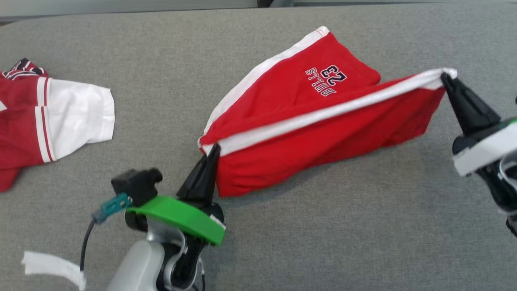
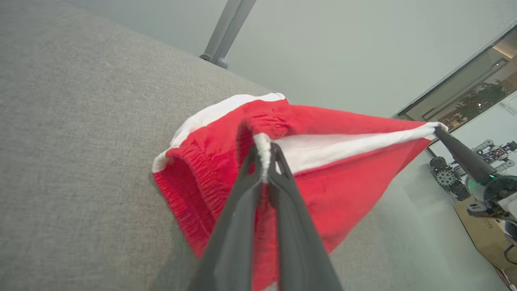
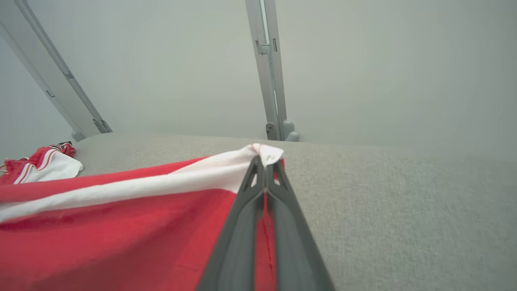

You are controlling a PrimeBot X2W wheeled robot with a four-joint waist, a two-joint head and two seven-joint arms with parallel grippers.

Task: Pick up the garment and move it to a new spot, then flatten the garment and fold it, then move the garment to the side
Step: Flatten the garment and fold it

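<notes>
Far left: a red and white jersey (image 1: 52, 121) lies flat, well to the left of my left gripper (image 1: 215, 148) and apart from it. I judge it no part of the present step.
Lower left: a white tape strip (image 1: 52, 266) is attached to my left arm's cable, below and left of that gripper, untouched.
Left gripper: jaws closed tight on the elastic waist corner of the garment (image 1: 315, 121), fingers pointing up and away from me.
Garment: red shorts, strung between my two grippers. The near edge is lifted and the far leg trails on the surface beyond them.
White stripe (image 1: 323, 113): runs taut from one grip to the other, which suggests I am holding the two ends apart to pull the cloth straight.
Right gripper (image 1: 445, 76): jaws pinched shut on the hem end of that stripe, held higher than my left.
Assessment: the hold suits carrying or spreading; flattening and folding are not yet done.
</notes>
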